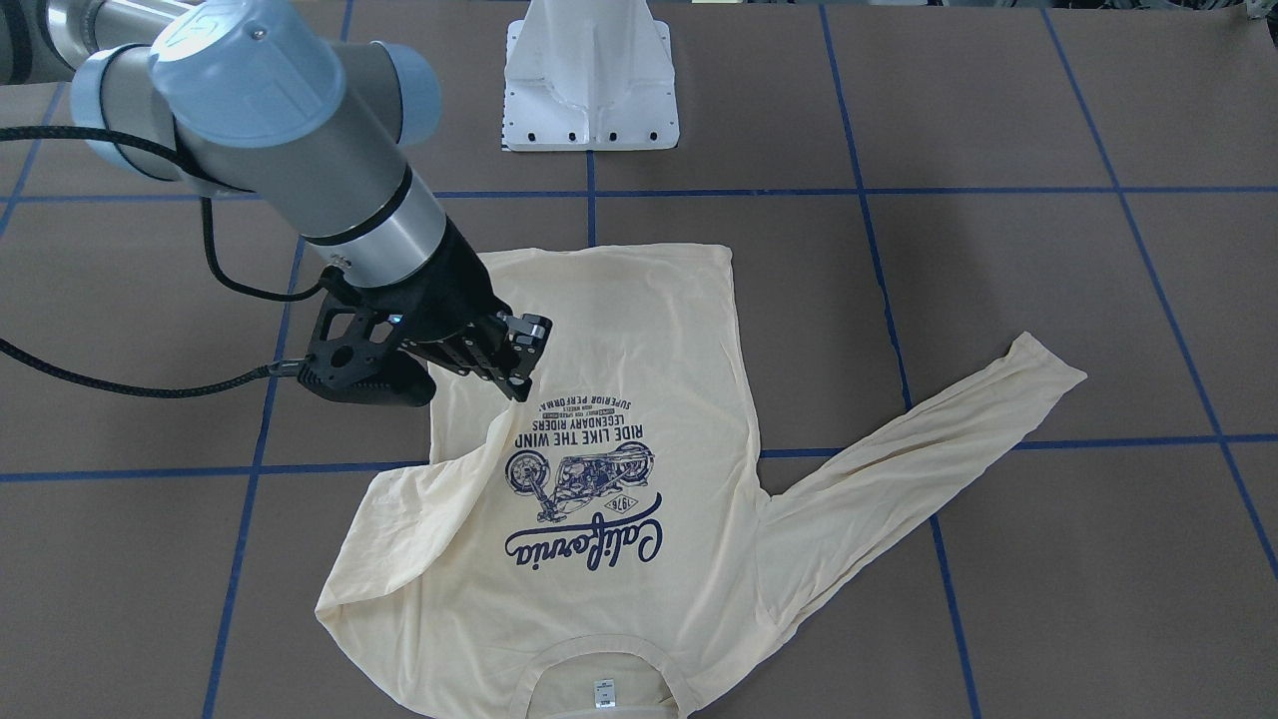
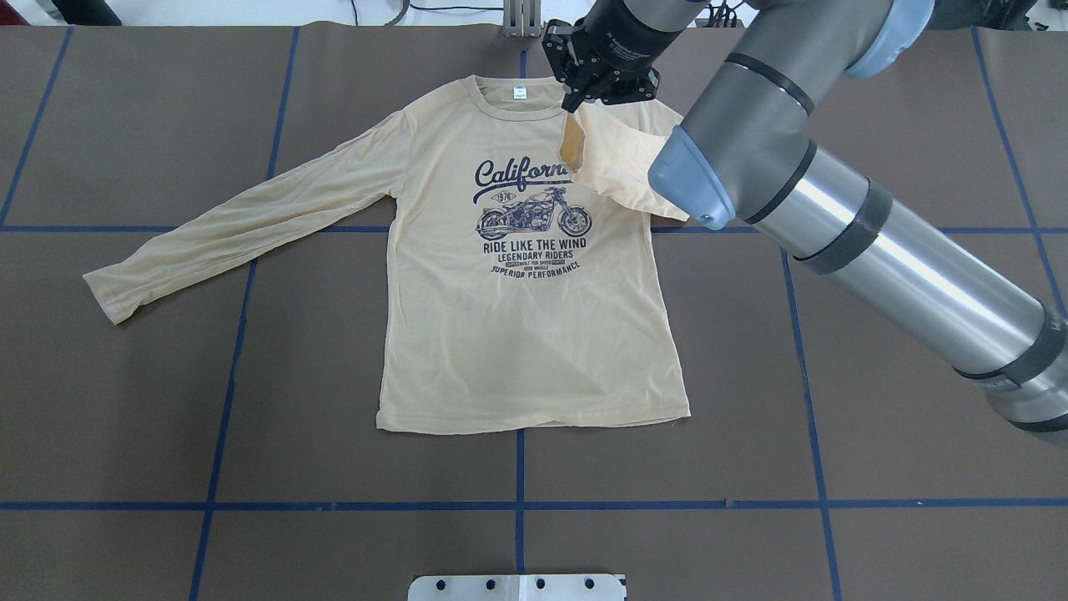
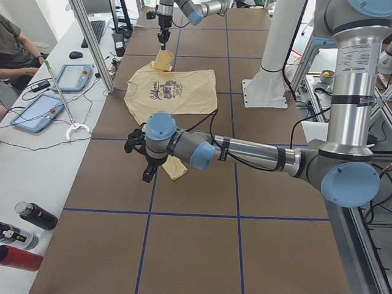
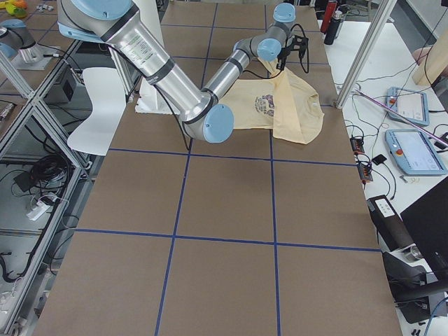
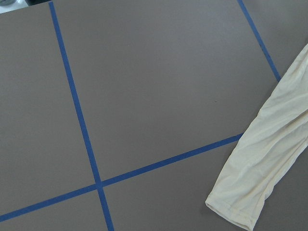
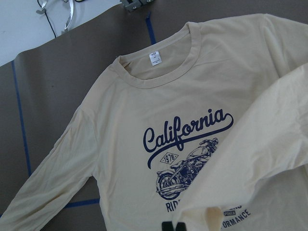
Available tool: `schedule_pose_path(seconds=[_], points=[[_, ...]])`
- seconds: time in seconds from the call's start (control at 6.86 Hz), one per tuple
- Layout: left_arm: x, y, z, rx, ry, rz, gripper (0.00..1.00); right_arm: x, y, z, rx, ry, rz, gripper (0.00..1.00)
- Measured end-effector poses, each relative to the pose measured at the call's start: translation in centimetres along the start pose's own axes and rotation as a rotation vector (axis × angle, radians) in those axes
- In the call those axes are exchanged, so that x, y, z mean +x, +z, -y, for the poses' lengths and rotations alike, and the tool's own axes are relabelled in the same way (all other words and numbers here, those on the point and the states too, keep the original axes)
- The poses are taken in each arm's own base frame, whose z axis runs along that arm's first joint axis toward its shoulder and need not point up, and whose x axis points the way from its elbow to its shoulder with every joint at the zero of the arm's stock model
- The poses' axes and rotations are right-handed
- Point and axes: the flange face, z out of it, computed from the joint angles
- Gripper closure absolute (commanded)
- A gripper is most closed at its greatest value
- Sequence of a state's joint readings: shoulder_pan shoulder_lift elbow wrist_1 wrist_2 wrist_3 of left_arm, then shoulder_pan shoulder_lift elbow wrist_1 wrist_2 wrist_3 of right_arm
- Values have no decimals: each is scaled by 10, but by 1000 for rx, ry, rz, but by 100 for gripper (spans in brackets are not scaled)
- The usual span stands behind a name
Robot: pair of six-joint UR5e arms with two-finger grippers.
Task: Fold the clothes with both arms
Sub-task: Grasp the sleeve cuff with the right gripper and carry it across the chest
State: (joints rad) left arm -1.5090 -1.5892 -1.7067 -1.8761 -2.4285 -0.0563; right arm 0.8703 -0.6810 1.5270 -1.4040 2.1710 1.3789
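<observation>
The cream-yellow long-sleeved shirt (image 2: 526,334) lies flat, print up, collar and white label (image 2: 519,93) at the far edge. My right gripper (image 2: 576,102) is shut on the cuff of the right-hand sleeve (image 2: 617,159), lifted and drawn over the chest beside the "California" print (image 1: 584,544). It shows the same in the front view (image 1: 519,384). The other sleeve (image 2: 234,225) lies stretched out to the left. My left gripper (image 3: 147,174) hovers near that sleeve's cuff (image 5: 240,211). I cannot tell if it is open or shut.
The white pedestal base (image 1: 591,80) stands at the robot's side of the brown table, which is crossed by blue tape lines (image 2: 517,505). A side bench with tablets (image 3: 43,110) and bottles (image 3: 37,215) runs along the far edge behind metal posts.
</observation>
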Motion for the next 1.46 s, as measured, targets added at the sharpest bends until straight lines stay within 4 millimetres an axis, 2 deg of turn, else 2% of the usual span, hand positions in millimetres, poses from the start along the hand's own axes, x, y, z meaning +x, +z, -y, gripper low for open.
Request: schedule_pose_path(seconds=[0.29,0.44,0.73,0.87,1.02,1.17,1.46], points=[[0,0,0,1,2,0,1,-57,3,-22,-7,-47,29,100],[0,0,0,0,1,1,1,-81,12,-37,-22,-69,33,100],[0,1,0,0,2,1,1,-98,49,-84,-50,-118,18,100],[0,1,0,1,3,1,1,-99,67,-103,-51,-140,7,35],[0,1,0,3,5,1,1,-99,78,-111,-48,-150,-2,0],[0,1,0,5,7,1,1,-101,88,-113,-36,-152,-12,0],[-2,2,0,4,6,3,1,-124,101,-111,-6,-142,-20,0]])
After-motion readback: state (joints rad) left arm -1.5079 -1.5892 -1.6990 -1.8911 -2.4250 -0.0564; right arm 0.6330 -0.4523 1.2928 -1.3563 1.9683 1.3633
